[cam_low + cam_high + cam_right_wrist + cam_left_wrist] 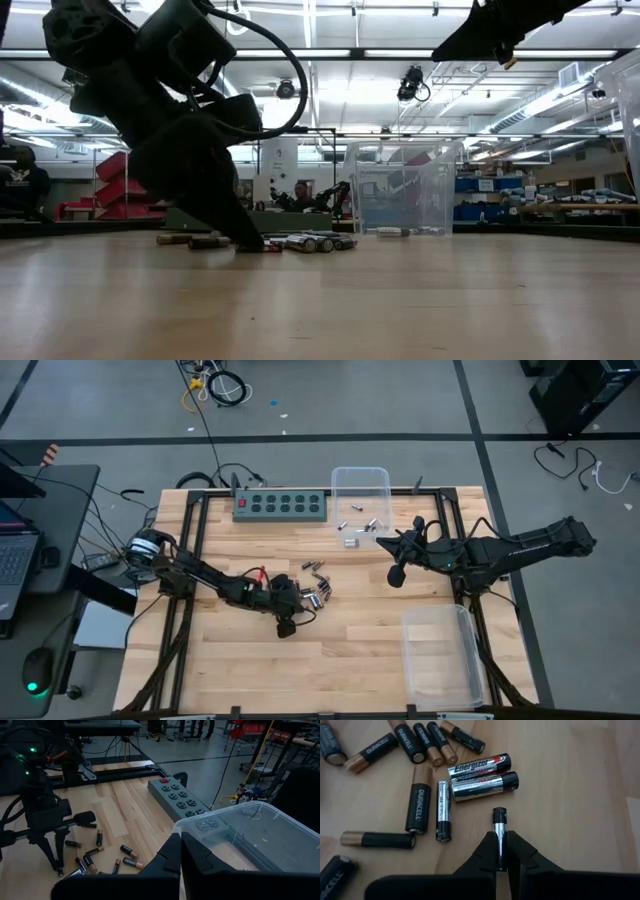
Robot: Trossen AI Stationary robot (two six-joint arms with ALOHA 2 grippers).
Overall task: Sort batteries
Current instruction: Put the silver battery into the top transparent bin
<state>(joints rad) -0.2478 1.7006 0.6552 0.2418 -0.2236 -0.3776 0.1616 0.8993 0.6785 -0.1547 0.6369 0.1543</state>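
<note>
Several batteries [425,795] lie loose on the wooden table, black-and-copper and silvery ones; they also show in the high view as a cluster [318,588]. My left gripper [500,851] is down at the near side of this cluster [310,242] and is nearly shut at a thin silvery battery [499,827]. A few more batteries [357,528] lie in the clear bin [361,488] at the far edge. My right gripper [178,851] is shut and empty, raised above the table [388,542] near that bin. My left gripper does not hold the thin silvery battery, which shows between its two fingers [487,852]. The battery's dark-capped end [499,813] sticks out past the fingertips. The fingers slant down from above to the table top [250,242]. The battery seems to lie on the wood.
A green power strip [280,507] lies at the far edge, left of the far bin. A second clear bin [440,655] stands at the near right corner. Bare wood [350,650] lies between the battery cluster and that bin. Cables hang off the table's left.
</note>
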